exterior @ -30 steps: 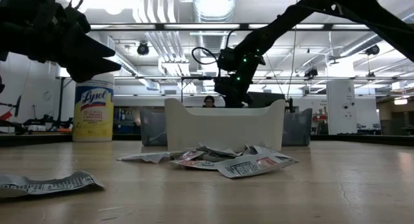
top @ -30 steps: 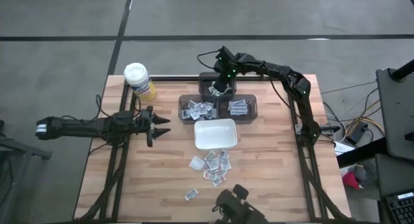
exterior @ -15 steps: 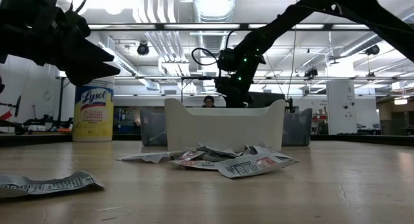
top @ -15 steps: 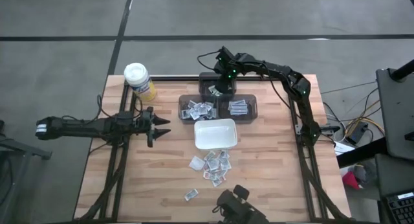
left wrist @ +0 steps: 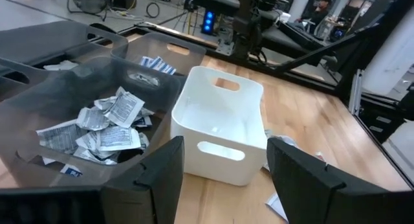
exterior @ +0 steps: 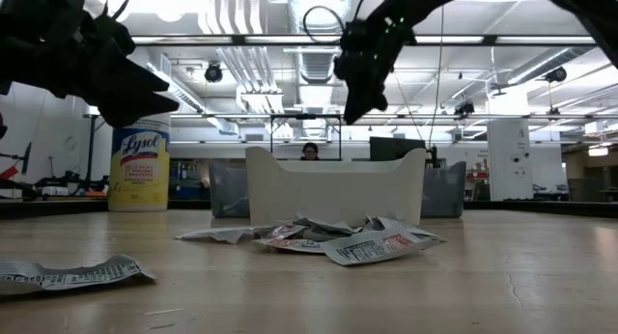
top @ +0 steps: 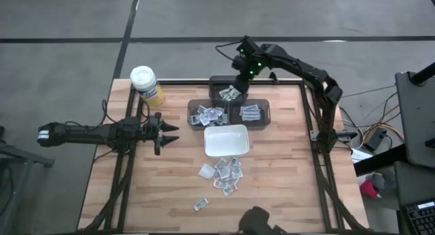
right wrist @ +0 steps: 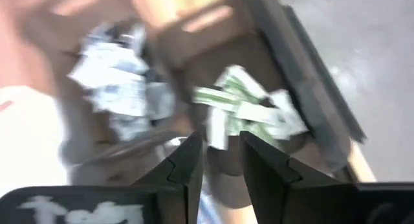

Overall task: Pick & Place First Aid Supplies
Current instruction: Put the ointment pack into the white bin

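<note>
The first aid supplies lie in several places. A heap of packets [top: 224, 174] is on the table in front of the white dish [top: 226, 141], and one packet [top: 200, 204] lies alone near the front edge. More packets fill the dark bins: greenish-white ones in the far bin [right wrist: 249, 111], white ones in the left bin [left wrist: 103, 123]. My right gripper [top: 239, 81] hangs open above the far bin [top: 228, 94], pointing steeply down with nothing between its fingers [right wrist: 187, 166]. My left gripper [top: 166, 132] waits open at the table's left, level, facing the dish [left wrist: 223, 130].
A yellow canister with a white lid [top: 147, 85] stands at the far left corner. Three dark bins sit behind the dish, the right one [top: 250, 113] holding bluish packets. Bare wood lies to the right of the dish and the heap.
My right gripper has risen out of the far bin, moving slightly toward the table's far right, and now hangs well above it. The greenish-white packets stay in that bin.
</note>
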You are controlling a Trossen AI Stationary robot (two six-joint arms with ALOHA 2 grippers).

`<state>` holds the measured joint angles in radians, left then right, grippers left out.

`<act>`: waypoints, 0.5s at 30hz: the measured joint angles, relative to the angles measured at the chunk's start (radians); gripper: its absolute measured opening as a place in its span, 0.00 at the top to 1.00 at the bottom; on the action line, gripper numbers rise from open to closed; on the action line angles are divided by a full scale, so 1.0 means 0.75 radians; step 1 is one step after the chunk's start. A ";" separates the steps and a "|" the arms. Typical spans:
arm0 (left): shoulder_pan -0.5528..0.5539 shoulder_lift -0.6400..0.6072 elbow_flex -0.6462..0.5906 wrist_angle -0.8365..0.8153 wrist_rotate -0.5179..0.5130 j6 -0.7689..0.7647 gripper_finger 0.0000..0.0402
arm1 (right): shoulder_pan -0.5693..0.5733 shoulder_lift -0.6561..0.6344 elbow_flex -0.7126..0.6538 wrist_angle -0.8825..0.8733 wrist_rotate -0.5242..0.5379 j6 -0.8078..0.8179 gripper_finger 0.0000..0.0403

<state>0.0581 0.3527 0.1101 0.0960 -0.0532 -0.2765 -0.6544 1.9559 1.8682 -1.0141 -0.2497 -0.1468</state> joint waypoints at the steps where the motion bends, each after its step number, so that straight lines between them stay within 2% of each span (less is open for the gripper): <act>1: 0.000 0.000 0.000 0.000 0.014 0.003 0.46 | 0.007 -0.024 -0.010 0.000 -0.027 0.000 0.76; 8: 0.000 0.000 0.000 0.000 0.064 0.004 0.46 | 0.112 -0.207 -0.064 -0.104 -0.064 0.023 0.80; 15: 0.000 0.000 0.000 0.000 0.144 -0.005 0.46 | 0.327 -0.355 -0.078 -0.144 -0.064 0.177 0.84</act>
<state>0.0582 0.3527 0.1101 0.0961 0.0550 -0.2799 -0.4094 1.6897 1.8099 -1.1219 -0.2976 -0.0141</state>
